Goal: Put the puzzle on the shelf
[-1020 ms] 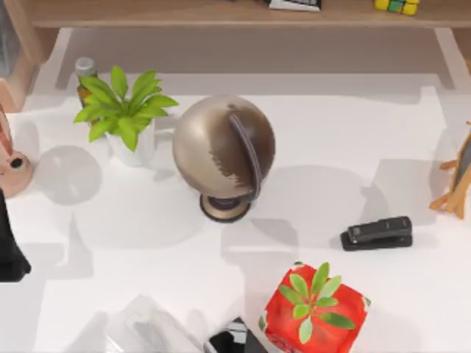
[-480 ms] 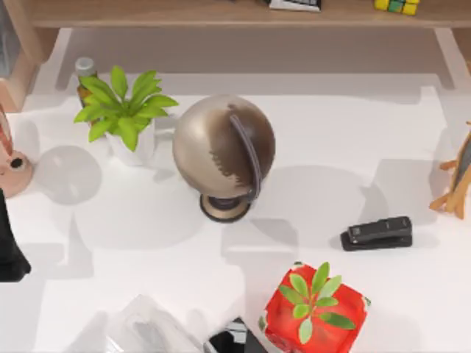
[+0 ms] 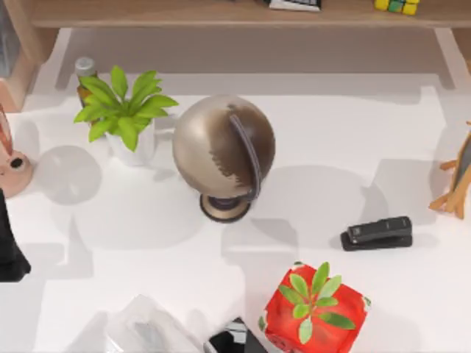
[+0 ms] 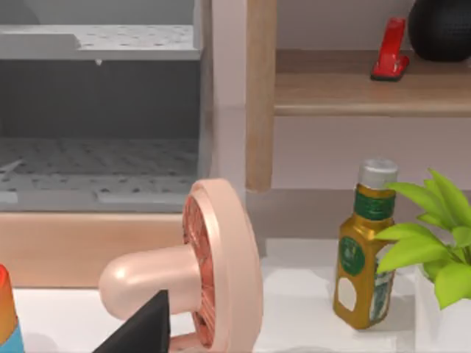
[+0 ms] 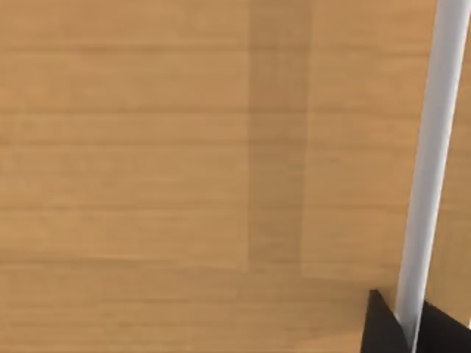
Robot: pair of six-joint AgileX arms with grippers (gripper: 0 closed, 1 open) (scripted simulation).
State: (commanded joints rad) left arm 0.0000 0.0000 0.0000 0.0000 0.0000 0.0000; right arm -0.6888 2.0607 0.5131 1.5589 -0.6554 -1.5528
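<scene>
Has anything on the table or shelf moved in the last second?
Nothing visibly changed. The puzzle lies on the shelf as before, and the globe, stapler and red pot stand where they were.

3 cameras: 1 overhead, 2 on the wrists.

The top view looks straight down on the white table (image 3: pixel 324 147), with the globe (image 3: pixel 223 147) near its middle and the shelf (image 3: pixel 184 12) along the far edge beyond it. The left wrist view sits low and close at the table's left end, facing level toward the shelf (image 4: pixel 368 92); it shares with the top view the bottle (image 4: pixel 364 246) (image 3: pixel 85 70) and the plant (image 4: pixel 434 243) (image 3: pixel 121 110) left of the globe. The right wrist view faces brown wood (image 5: pixel 147 176) from very near.
</scene>
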